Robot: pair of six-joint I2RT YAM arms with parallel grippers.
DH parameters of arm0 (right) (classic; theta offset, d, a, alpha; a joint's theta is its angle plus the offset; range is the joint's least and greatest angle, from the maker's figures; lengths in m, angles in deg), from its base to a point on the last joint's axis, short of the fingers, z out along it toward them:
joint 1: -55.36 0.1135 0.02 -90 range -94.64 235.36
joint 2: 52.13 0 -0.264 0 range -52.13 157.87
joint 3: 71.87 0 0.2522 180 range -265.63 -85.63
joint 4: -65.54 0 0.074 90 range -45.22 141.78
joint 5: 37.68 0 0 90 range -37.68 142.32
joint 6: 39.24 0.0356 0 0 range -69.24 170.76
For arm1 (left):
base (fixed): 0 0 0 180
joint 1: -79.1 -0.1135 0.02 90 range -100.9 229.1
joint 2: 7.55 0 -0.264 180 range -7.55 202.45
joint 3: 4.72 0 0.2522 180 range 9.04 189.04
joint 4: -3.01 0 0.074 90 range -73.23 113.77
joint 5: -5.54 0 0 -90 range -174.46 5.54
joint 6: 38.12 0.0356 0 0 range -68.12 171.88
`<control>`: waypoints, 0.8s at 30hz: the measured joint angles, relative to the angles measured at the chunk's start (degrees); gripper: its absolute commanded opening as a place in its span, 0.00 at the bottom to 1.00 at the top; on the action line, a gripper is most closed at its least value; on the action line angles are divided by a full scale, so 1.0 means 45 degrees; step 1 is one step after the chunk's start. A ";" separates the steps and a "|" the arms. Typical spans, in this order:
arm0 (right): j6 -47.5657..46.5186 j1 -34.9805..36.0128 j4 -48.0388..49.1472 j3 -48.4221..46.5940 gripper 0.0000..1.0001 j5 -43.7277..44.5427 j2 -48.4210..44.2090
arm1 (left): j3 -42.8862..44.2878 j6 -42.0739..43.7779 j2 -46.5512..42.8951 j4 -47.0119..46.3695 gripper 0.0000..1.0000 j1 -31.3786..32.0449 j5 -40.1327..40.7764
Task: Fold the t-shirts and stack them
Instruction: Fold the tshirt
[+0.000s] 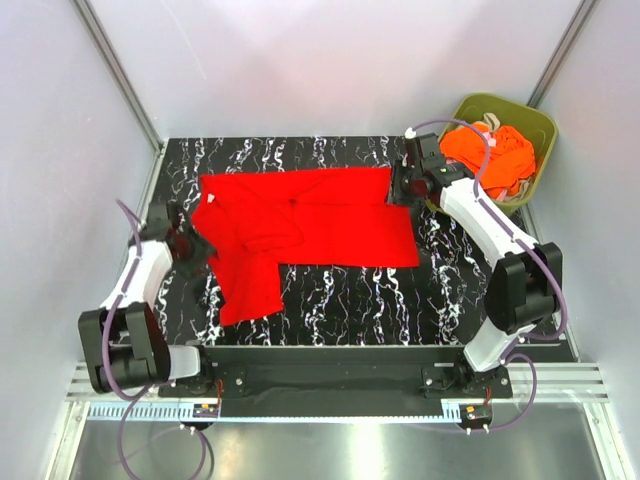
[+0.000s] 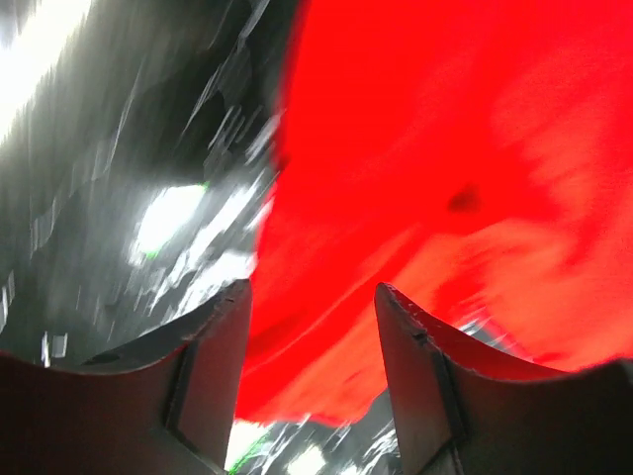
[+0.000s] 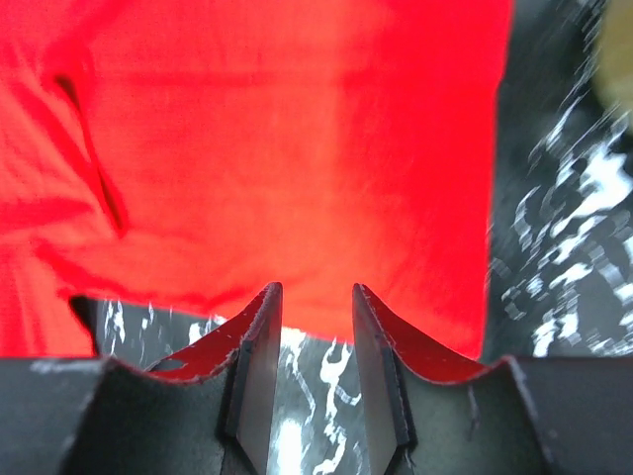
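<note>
Red t-shirt [image 1: 320, 225] lies flat on the tabletop [image 1: 350, 295], part-folded. Left end effector [image 1: 190, 245] sits at its left edge and right end effector [image 1: 400, 185] at its far right corner. Both are released, gripping nothing. Judged step: mid-fold. Next move calls for pinching the edges. Orange t-shirts [image 1: 490, 150] wait in the bin [image 1: 545, 125].

The spread t-shirt [image 1: 310, 215] is coloured plain bright red, the tabletop [image 1: 350, 295] is patterned black with white marble veining, the bin [image 1: 520, 106] is tinted olive green, and the binned t-shirts [image 1: 495, 155] are coloured orange.
</note>
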 measured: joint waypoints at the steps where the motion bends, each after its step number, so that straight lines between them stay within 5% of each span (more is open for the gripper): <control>1: 0.0126 0.0010 -0.0005 0.0267 0.42 -0.0214 -0.0044 | -0.0806 -0.0282 -0.0350 0.0126 0.57 0.0078 0.0010; 6: 0.0369 0.0010 0.0272 0.0699 0.42 -0.0923 -0.0087 | -0.3254 -0.1773 -0.2807 0.1088 0.58 0.0665 0.0486; 13: 0.0364 0.0010 0.0559 0.1098 0.43 -0.1117 -0.0617 | -0.3915 -0.3371 -0.5965 0.2482 0.53 0.1336 0.2093; 24: 0.0316 0.0010 0.0665 0.1122 0.43 -0.1321 -0.0758 | -0.4590 -0.5644 -0.5197 0.3609 0.47 0.2793 0.2429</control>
